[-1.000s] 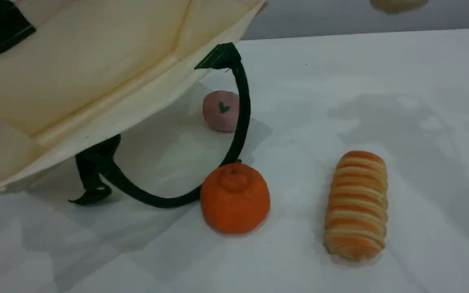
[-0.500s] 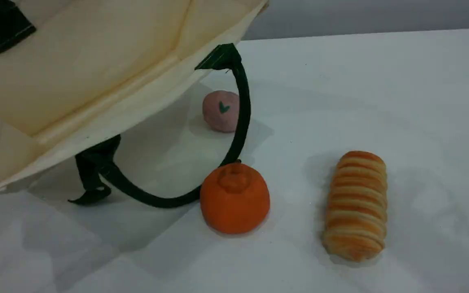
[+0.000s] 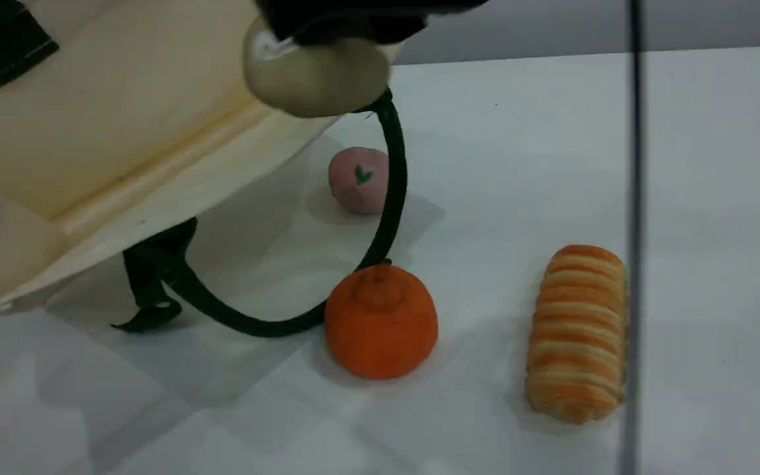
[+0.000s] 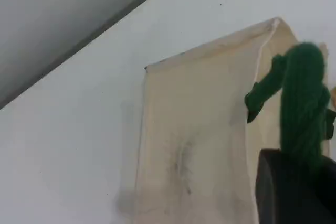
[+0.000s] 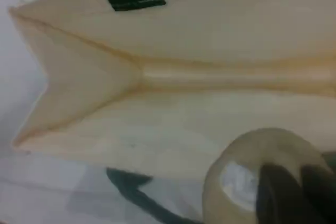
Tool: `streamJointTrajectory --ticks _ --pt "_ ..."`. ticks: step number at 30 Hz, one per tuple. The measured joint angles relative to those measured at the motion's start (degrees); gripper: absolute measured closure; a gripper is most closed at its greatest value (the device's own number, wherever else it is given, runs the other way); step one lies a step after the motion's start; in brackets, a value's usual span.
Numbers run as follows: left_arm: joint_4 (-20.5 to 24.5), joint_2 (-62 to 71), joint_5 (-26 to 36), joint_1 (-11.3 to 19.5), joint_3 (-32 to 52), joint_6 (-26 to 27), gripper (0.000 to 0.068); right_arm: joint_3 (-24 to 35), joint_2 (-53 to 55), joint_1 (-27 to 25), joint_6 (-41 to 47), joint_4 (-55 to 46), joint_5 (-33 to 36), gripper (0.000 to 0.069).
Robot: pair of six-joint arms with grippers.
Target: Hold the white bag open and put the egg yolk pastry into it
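Carry the egg yolk pastry (image 3: 317, 79) fully over the mouth of the white bag (image 3: 123, 119) before parting the right pincer (image 5: 296, 192), which is clamped on it; release low, inside the rim. The left pincer (image 4: 294, 187) is clamped on the green handle (image 4: 302, 93), holding the bag's upper side raised off the worktop (image 3: 683, 165). The pastry is a pale tan, dull dome, suspended at the bag's upper edge.

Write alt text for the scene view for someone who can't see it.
The right gripper holds the pale egg yolk pastry at the rim of a lifted white bag. On the table lie a pink ball, an orange bun and a striped bread roll.
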Motion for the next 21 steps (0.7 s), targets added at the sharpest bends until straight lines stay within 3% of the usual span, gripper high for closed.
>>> streamJointTrajectory --ticks 5,21 --pt "0.00 0.00 0.00 0.00 0.00 0.00 0.0588 -2.77 5.57 0.00 0.05 0.00 -4.27 0.0647" --pt "-2.35 0.00 0.00 0.00 0.00 0.00 0.0588 -22.74 23.44 0.00 -0.07 -0.23 2.40 0.0646"
